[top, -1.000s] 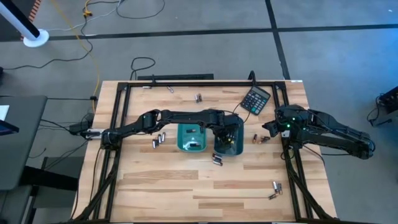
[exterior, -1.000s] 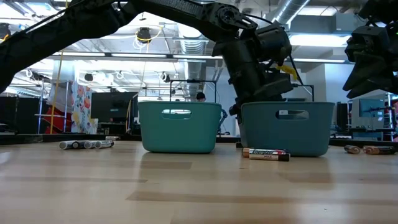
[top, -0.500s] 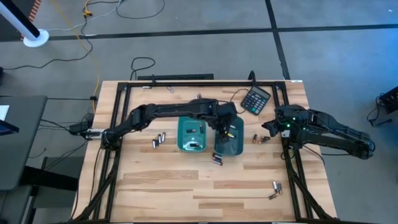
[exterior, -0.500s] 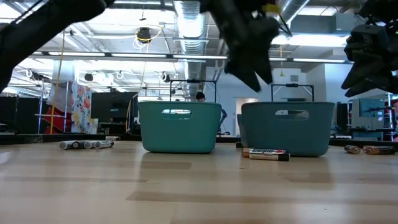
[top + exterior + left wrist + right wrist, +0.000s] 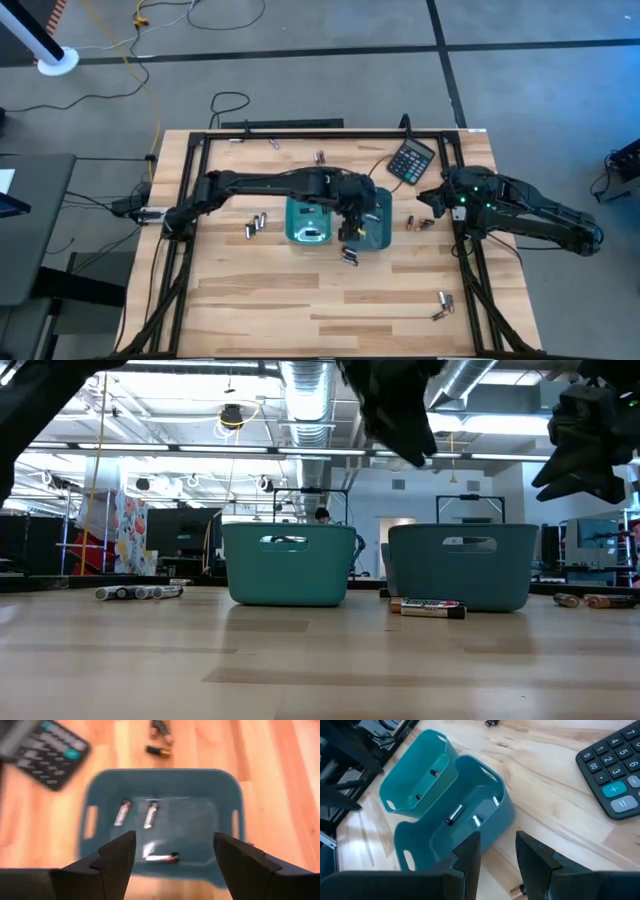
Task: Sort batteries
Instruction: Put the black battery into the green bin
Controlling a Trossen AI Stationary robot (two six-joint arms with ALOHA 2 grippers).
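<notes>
Lying at the left of the counter [image 5: 300,290], a small group of batteries [image 5: 255,225] rests in a row; in the low view they show as grey and dark cylinders, too small for any print to be read. Next comes the left teal tray [image 5: 306,222], with a pale item inside that the overhead view does not resolve. Above the right teal tray [image 5: 378,230] hangs the left tool [image 5: 352,225], its fingers spread wide with nothing between them. In the left wrist view this tray holds three loose cells [image 5: 150,815] on its floor, blurred so that their labels cannot be read. Just in front of the right tray lies a black-and-copper battery [image 5: 428,607]; a pale word runs along its side, too small to make out for certain. Beyond the trays, near the far edge, lie several more cells [image 5: 320,157], and the black calculator [image 5: 411,160] sits tilted farther right, its plus and equals keys legible in the right wrist view. Three copper-toned batteries [image 5: 420,222] lie between the right tray and the right tool [image 5: 432,203]. That tool hovers above the counter beside them, its fingers partly apart and empty. Near the front right corner lie a few more cells [image 5: 441,305].
</notes>
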